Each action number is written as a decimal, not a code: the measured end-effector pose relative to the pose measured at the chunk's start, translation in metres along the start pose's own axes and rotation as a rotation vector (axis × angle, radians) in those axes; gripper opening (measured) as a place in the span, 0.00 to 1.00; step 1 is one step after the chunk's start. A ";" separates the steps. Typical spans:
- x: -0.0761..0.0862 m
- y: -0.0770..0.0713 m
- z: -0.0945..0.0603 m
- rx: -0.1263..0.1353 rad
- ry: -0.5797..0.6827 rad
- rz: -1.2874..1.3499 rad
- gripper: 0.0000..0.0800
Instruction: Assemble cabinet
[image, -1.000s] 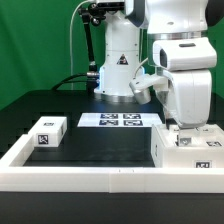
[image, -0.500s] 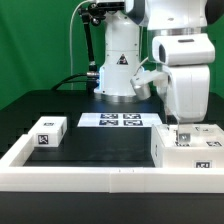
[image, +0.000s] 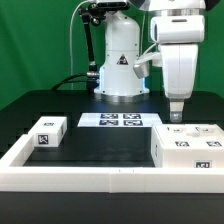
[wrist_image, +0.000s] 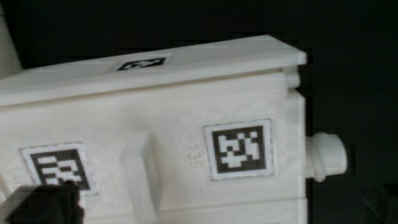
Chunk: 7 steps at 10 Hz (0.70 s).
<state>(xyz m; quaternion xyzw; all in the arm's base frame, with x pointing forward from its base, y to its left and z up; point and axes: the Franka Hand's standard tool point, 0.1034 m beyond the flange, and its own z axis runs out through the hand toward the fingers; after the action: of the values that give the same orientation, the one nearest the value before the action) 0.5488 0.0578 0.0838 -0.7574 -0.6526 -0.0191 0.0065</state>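
The white cabinet body (image: 188, 150) lies at the exterior view's right, against the front border wall, with tags on its top and front. My gripper (image: 176, 115) hangs just above the body's top, apart from it, and holds nothing. In the wrist view the cabinet body (wrist_image: 169, 110) fills the frame, with a round peg on its side. One dark fingertip (wrist_image: 43, 204) shows at the edge, which fits open jaws. A small white tagged door block (image: 47, 132) lies at the exterior view's left.
The marker board (image: 120, 121) lies flat at the back middle, in front of the robot base (image: 120, 70). A low white border wall (image: 90, 178) runs along the front and the left side. The mat is black.
My gripper has risen from the cabinet body's top and now hangs above it. The cabinet body and the door block have not moved.
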 end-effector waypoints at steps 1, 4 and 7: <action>0.000 0.000 0.000 0.001 0.001 0.078 1.00; -0.001 -0.005 0.005 -0.018 0.032 0.454 1.00; 0.010 -0.021 0.011 -0.014 0.057 0.928 1.00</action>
<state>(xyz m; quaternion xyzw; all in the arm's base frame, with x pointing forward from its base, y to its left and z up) 0.5293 0.0712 0.0730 -0.9685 -0.2442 -0.0395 0.0272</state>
